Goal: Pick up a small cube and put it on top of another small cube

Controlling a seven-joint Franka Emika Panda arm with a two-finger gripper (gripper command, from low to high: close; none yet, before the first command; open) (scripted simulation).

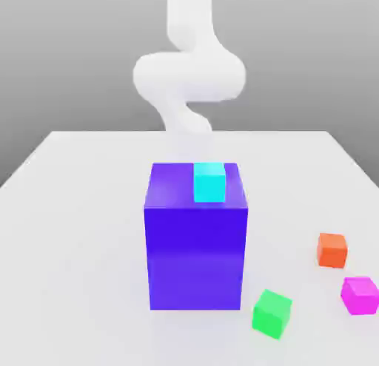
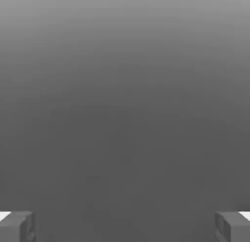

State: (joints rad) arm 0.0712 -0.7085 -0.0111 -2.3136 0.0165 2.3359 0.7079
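Note:
The small magenta cube (image 1: 360, 294) rests on the white table (image 1: 66, 231) at the front of the exterior view's right. A small cyan cube (image 1: 209, 182) sits on top of a tall blue block (image 1: 196, 246) in the middle of the table. My white arm (image 1: 189, 72) rises behind that block, well away from the magenta cube. In the hand view my gripper (image 2: 125, 227) is open, its grey fingertips (image 2: 17, 226) set wide apart with nothing between them against a plain grey background.
An orange cube (image 1: 332, 250) lies just behind the magenta one. A green cube (image 1: 272, 313) sits near the blue block's front right corner. Bare table stretches across the exterior view's left half.

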